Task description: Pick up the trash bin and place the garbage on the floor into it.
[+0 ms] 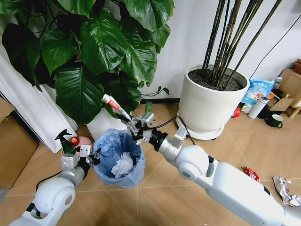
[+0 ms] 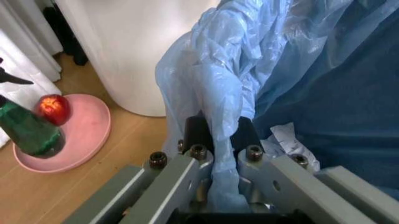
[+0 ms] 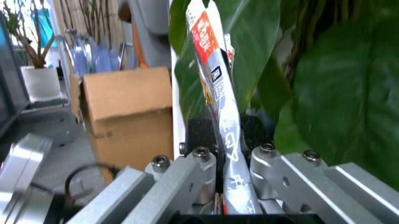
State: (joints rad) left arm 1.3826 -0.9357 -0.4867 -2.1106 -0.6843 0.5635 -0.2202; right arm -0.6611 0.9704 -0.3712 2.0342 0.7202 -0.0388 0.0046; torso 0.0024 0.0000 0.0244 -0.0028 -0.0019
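Clamping the rim of the trash bin (image 1: 117,160), the left hand (image 1: 91,157) is closed on a fold of its crinkly light-blue bag (image 2: 215,88). One crumpled white paper (image 1: 123,165) is seen inside the bin. One folded wrapper (image 1: 116,108), silvery-white with a red patch, is gripped by the right hand (image 1: 135,126) above the bin's far rim. Two pieces are left on the floor (image 1: 164,197) at right: a red wrapper (image 1: 250,173) and a crumpled silvery-white wrapper (image 1: 286,190).
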